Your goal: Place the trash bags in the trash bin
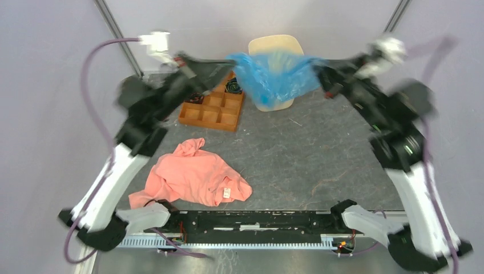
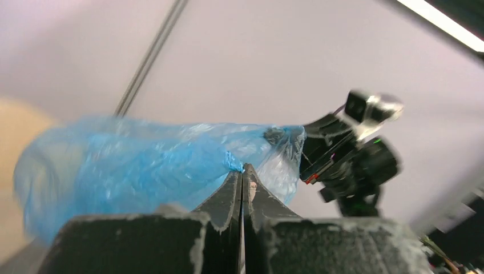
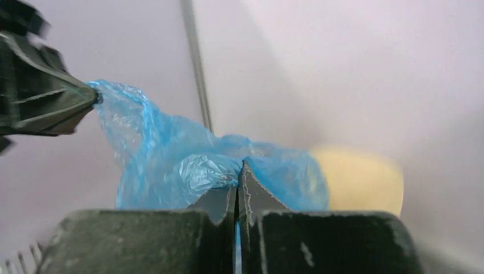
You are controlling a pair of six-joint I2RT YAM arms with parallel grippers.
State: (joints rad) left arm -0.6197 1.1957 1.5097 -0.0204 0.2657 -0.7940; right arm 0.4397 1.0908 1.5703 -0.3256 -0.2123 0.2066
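Note:
A thin light-blue trash bag (image 1: 273, 75) hangs stretched in the air in front of the cream trash bin (image 1: 275, 44) at the back of the table. My left gripper (image 1: 230, 63) is shut on the bag's left edge. My right gripper (image 1: 315, 64) is shut on its right edge. In the left wrist view the left gripper (image 2: 243, 168) pinches the blue film (image 2: 142, 165), with the right gripper (image 2: 302, 149) opposite. In the right wrist view the right gripper (image 3: 242, 165) bites the bag (image 3: 182, 165), and the bin (image 3: 359, 180) shows blurred behind it.
An orange-brown compartmented tray (image 1: 212, 109) sits left of the bin, under the left arm. A salmon-pink garment (image 1: 194, 177) lies crumpled at the front left of the dark table (image 1: 308, 154). Metal frame posts (image 1: 117, 28) stand at the back corners.

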